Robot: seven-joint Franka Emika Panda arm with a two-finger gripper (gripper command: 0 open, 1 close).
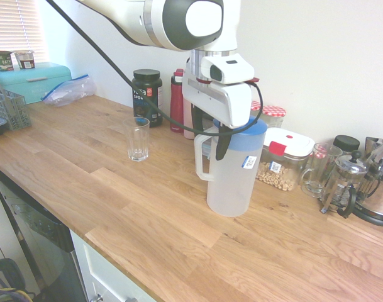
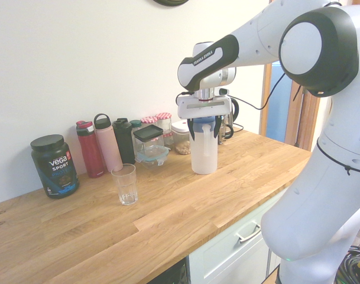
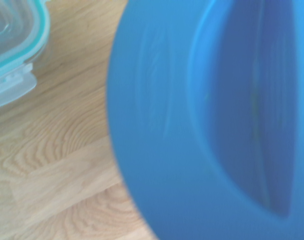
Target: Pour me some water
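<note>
We see the water jug [image 1: 234, 176] standing upright on the wooden counter [image 1: 116, 207], long axis vertical, handle turned towards the empty glass [image 1: 138, 139]. The gripper [image 1: 219, 141] sits right on top, over the blue lid [image 3: 201, 125] (it fills the wrist view). Its dark fingers [image 1: 222, 143] reach down at the handle side; they are open, not clamping.

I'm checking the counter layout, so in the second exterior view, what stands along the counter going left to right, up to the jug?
Black Vega tub → red bottle → pink bottle → drinking glass, nearer the front edge → clear container with dark lid → frosted jug under the gripper.
</note>
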